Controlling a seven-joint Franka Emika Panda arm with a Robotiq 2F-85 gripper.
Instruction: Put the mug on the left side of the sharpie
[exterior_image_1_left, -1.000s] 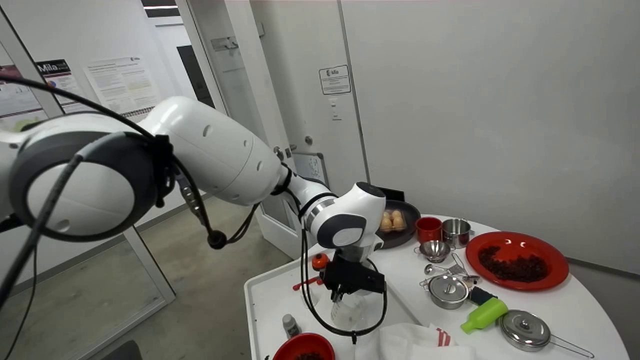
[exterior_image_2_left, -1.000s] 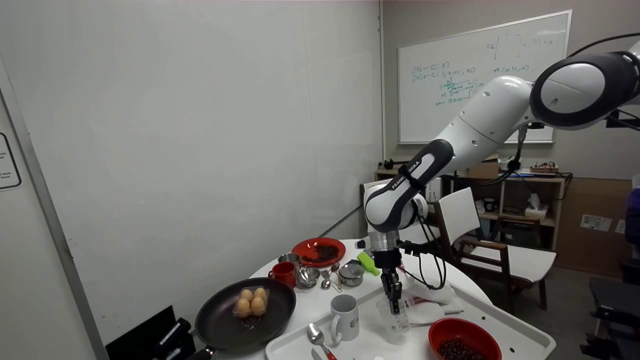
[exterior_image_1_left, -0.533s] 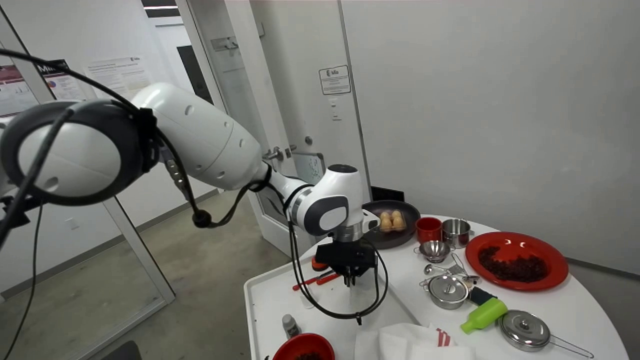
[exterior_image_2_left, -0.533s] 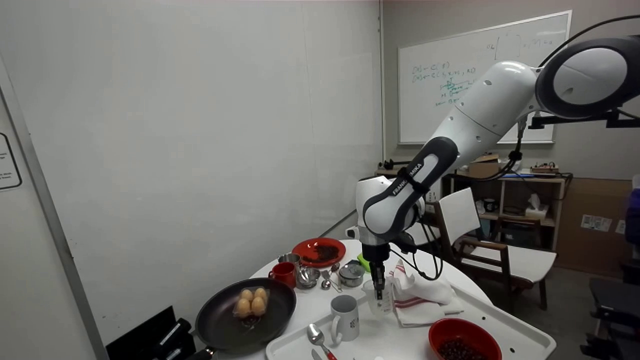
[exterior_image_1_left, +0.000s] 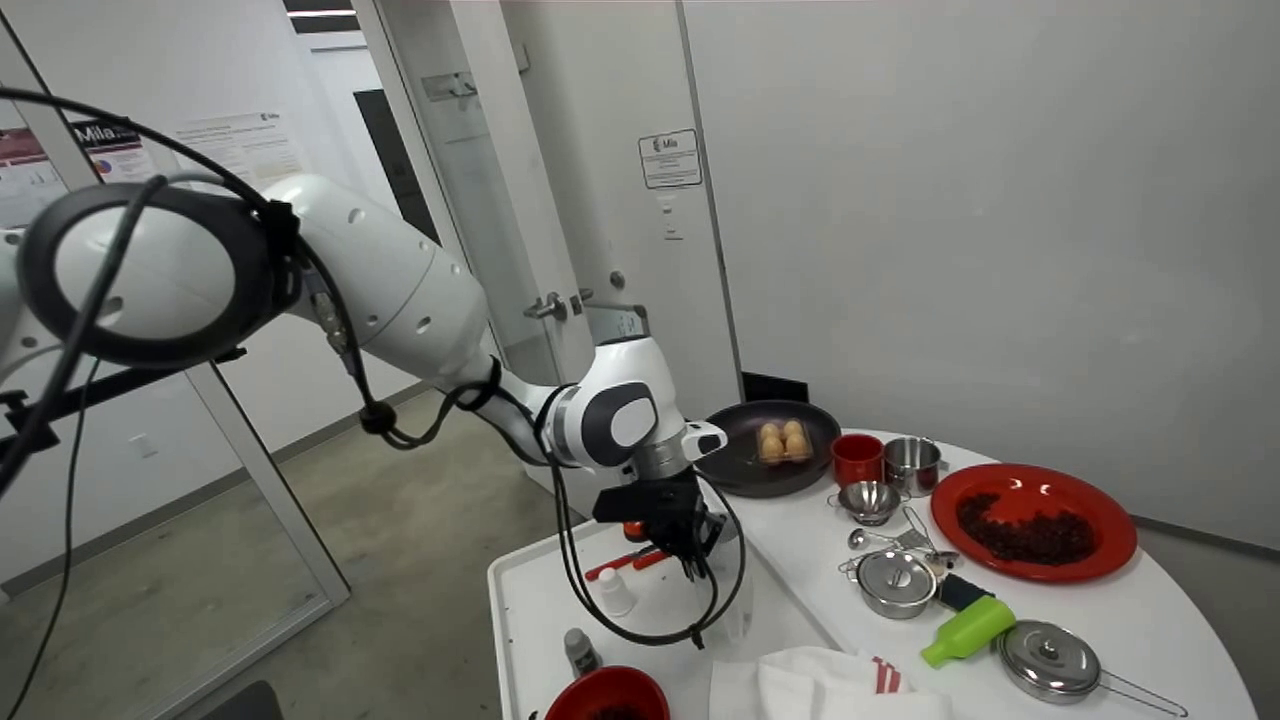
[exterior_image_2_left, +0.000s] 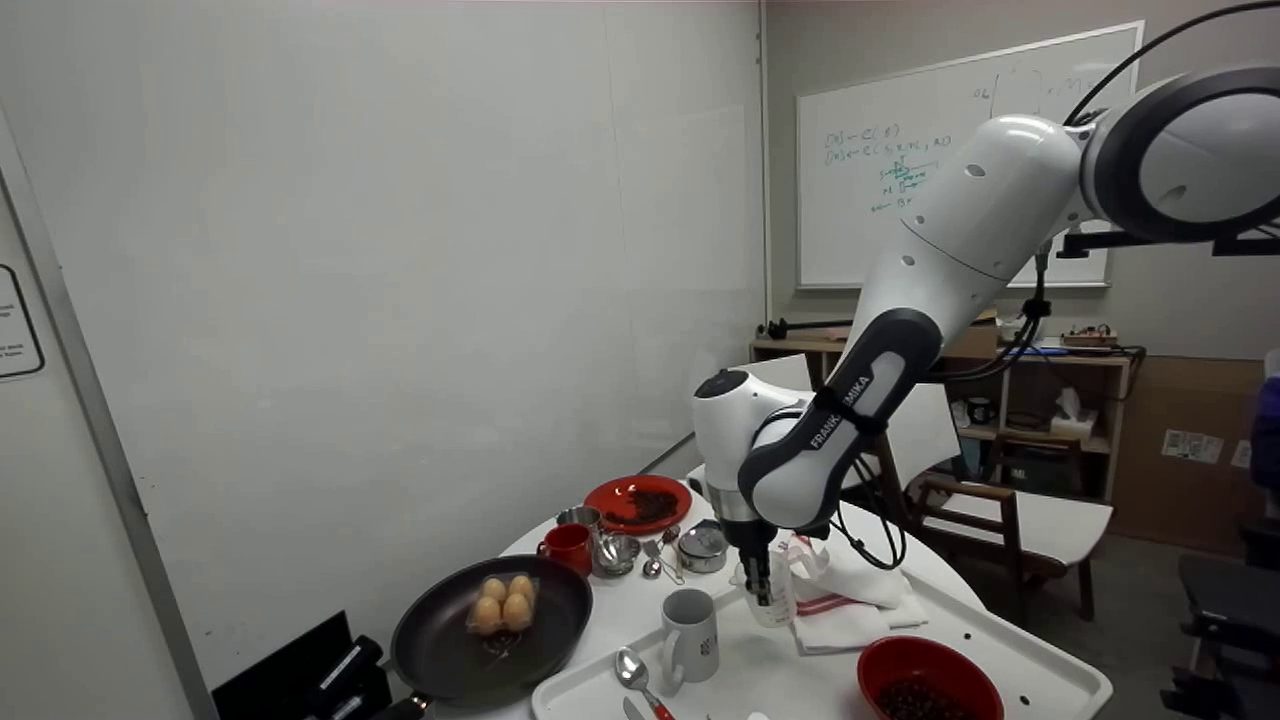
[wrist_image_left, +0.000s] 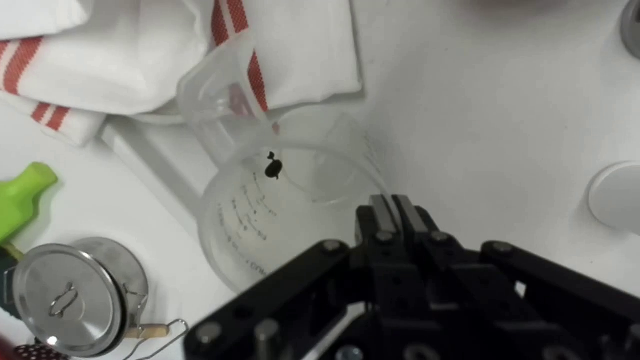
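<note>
My gripper is shut on the rim of a transparent measuring cup, its wall pinched between the fingertips. In an exterior view this measuring cup hangs from the gripper low over the white tray, between mug and towel; whether it touches the tray I cannot tell. The grey-white mug stands upright on the tray beside a spoon, apart from the gripper. From the opposite side the arm hides that mug behind the gripper. The sharpie is hidden or out of view.
A folded towel lies near the cup, and a red bowl sits farther along the tray. Beside the tray is a black frying pan with eggs. A white bottle and a grey bottle stand on the tray.
Arm and measuring cup have shifted across the tray closer to the mug, away from the red bowl. The wrist has tilted. A white bottle now shows more fully. The grip has stayed shut.
</note>
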